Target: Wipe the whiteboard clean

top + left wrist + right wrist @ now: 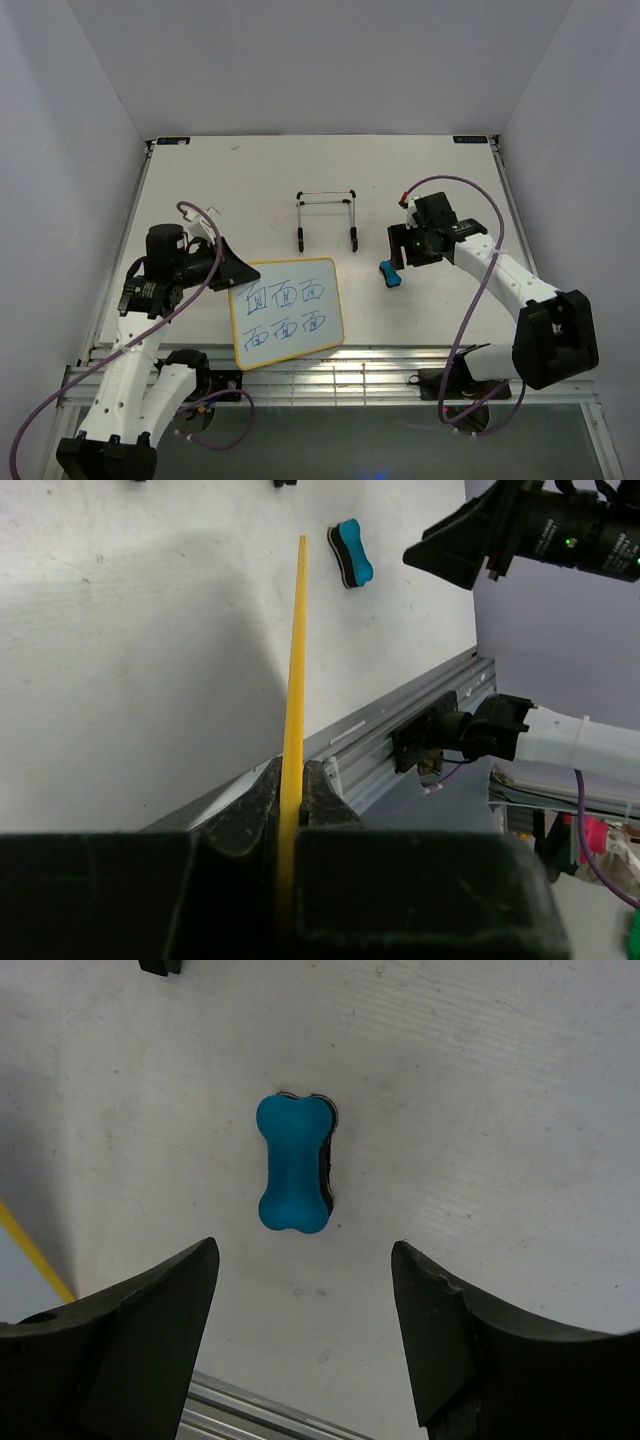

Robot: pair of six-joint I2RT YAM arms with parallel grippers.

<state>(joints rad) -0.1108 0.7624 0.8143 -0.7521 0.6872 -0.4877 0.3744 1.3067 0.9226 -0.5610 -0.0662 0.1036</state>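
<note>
The whiteboard [286,312] with its yellow frame and blue handwritten marks is held up near the table's front edge. My left gripper [243,272] is shut on its upper left edge; in the left wrist view [291,780] the yellow frame [296,650] runs edge-on out of the closed jaws. The blue-and-black bone-shaped eraser [390,274] lies on the table right of the board, also in the left wrist view [351,553]. My right gripper [413,252] is open and empty just above it; in the right wrist view [305,1260] the eraser [292,1164] lies ahead of the spread fingers.
A silver wire easel stand [327,220] stands behind the board at mid table. A metal rail [330,365] runs along the table's front edge. White walls enclose the table on the left, back and right.
</note>
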